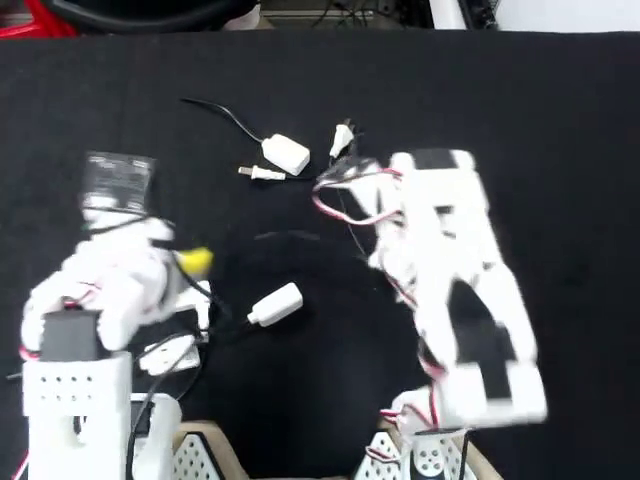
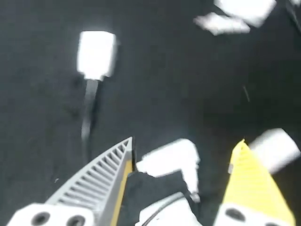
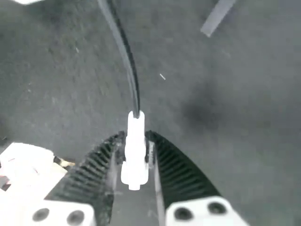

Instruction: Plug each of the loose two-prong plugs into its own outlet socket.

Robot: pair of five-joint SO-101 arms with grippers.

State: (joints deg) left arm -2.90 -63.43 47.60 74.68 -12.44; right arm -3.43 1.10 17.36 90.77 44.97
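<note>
Cord [image 3: 124, 52] drag could twist the plug [image 3: 135, 125] pinched in the right gripper [image 3: 134, 138], while the left gripper's [image 2: 186, 143] spread fingers [image 2: 103, 179] straddle a socket [image 2: 164, 159].

A black cloth [image 1: 560, 130] spreads wide, a red object [image 1: 22, 20] behind it.

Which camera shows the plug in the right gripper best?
Right wrist view: the plug sits clamped in the right gripper, cable trailing off. The high view shows it small at that arm's tip.
</note>
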